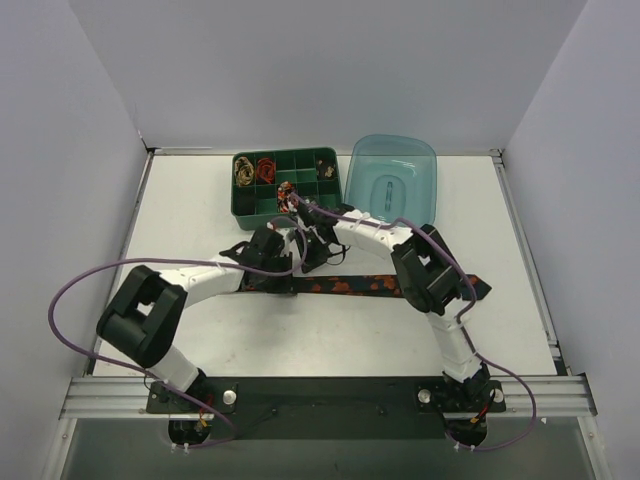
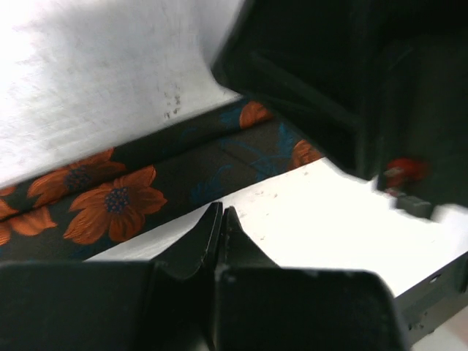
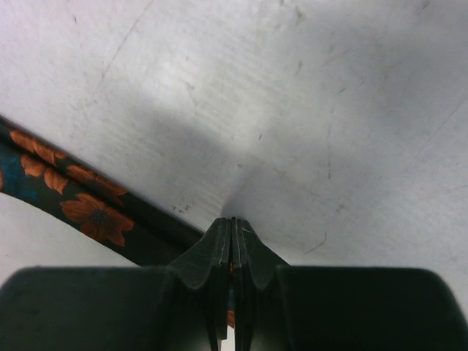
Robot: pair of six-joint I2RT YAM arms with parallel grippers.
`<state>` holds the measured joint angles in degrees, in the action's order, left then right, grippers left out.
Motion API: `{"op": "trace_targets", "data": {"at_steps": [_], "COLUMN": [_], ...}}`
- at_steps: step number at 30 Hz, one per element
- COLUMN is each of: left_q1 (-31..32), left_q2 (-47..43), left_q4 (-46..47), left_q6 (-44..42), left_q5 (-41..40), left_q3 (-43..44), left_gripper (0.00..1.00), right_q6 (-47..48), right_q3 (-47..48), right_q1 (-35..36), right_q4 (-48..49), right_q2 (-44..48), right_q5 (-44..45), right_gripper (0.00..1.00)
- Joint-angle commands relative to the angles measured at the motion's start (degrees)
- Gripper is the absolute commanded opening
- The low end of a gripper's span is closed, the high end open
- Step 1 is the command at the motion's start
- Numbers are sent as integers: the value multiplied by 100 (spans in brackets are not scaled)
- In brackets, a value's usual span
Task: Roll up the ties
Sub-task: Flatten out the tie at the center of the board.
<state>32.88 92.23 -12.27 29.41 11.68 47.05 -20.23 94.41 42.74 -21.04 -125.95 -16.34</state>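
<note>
The black tie with orange-red flowers point(image 1: 380, 285) lies flat across the table, left to right. It also shows in the left wrist view point(image 2: 117, 197) and the right wrist view point(image 3: 88, 212). My right gripper point(image 1: 318, 250) point(image 3: 234, 221) is shut just past the tie's far edge, over bare table; orange fabric shows between the fingers. My left gripper point(image 1: 288, 258) point(image 2: 221, 212) is shut just beside the tie's near edge, over bare table, with nothing seen between its fingers. A gold-black coil point(image 1: 243, 170) and a red coil point(image 1: 265, 168) sit in the green box.
A green compartment box point(image 1: 237, 208) stands at the back centre. A clear blue tub point(image 1: 392, 180) stands to its right. Purple cables loop off both arms. In the left wrist view the right gripper's black body point(image 2: 351, 80) hangs close above the tie.
</note>
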Motion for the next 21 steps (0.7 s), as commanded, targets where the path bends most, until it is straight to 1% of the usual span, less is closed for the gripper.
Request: {"op": "trace_targets", "data": {"at_steps": [1, 4, 5, 7, 8, 9, 11, 12, 14, 15, 18, 21], "left_q1": [-212, -615, -991, -1405, -1851, -2082, -2469, -2880, -3234, -3549, -3763, -3780], "left_q2": [-871, -1557, -1732, -2181, -2304, -2540, -2727, -2849, -2947, -3034, -3236, -3526], "left_q4": [1016, 1025, 1043, 1043, 1051, 1025, 973, 972, 981, 938, 560, 296], "left_q6": [188, 337, 381, 521, 566, 679, 785, 925, 1066, 1163, 1199, 1207], "left_q5": [-192, -79, -18, 281, 360, 413, 510, 580, 870, 914, 836, 739], "left_q3": [-72, -415, -624, -836, -942, -1134, -1302, -1486, -1654, -1716, -1839, -1901], "left_gripper": [0, 0, 0, 0, 0, 0, 0, 0, 0, 0, 0, 0], "right_q6": [494, 353, 318, 239, 221, 221, 203, 195, 230, 230, 256, 318], "right_q3": [-169, -273, -326, -536, -625, -695, -914, -968, -1073, -1083, -1126, -1144], "right_q1": [516, 516, 516, 525, 525, 525, 525, 525, 525, 525, 551, 604], "right_q4": [-770, -630, -508, -393, -262, -226, -129, -111, -94, -94, -102, -120], "right_q2": [544, 984, 1107, 1423, 1607, 1670, 1819, 1837, 1785, 1741, 1513, 1275], "right_q5": [174, 289, 306, 368, 377, 386, 526, 561, 509, 465, 281, 210], "right_gripper": [0, 0, 0, 0, 0, 0, 0, 0, 0, 0, 0, 0]}}
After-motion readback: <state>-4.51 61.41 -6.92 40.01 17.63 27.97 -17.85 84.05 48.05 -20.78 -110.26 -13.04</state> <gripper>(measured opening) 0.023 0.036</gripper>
